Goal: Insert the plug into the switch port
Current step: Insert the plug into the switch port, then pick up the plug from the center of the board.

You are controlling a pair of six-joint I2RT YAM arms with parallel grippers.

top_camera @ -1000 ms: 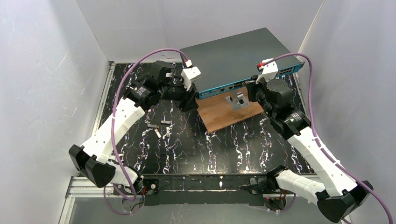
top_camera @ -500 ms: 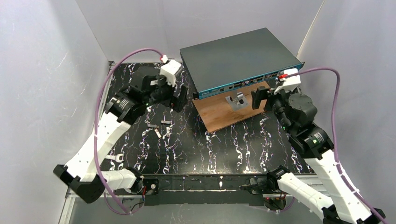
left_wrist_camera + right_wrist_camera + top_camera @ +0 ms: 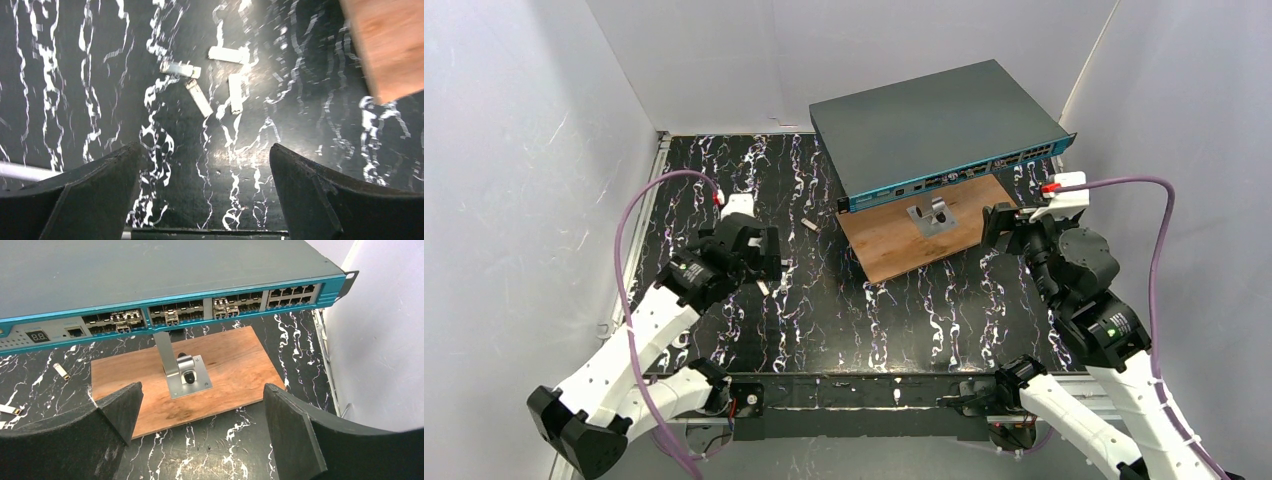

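Down on the black marbled table [image 3: 310, 65], just ahead of your left gripper [image 3: 204, 150], four small pale plugs [image 3: 199, 97] lie in a loose cluster. None touches the fingers, which stand wide apart with nothing between them. The right gripper [image 3: 201, 388] is just as wide and empty. It faces the teal front of the switch [image 3: 150, 270], which sits at the far right of the table and seems to be propped on a metal bracket [image 3: 187, 377] fixed to a wooden board [image 3: 235, 365]. The step in hand looks like picking up one plug, so choose the slanted one in the middle only if you can close on it without nudging its neighbours. Otherwise take an outer one. Turn the wrist until the fingers cross the plug's narrow sides, come straight down, and grip its rear half so the nose sticks out in front for insertion. Go carefully, because the pale plugs are easy to confuse with the white veins in the tabletop. Several ports [image 3: 240, 302] already hold silvery inserts [image 3: 171, 318], so settle on a dark, empty socket before you carry anything over. Whether the plug lies right way up for that socket cannot be told from here, so check before you push.
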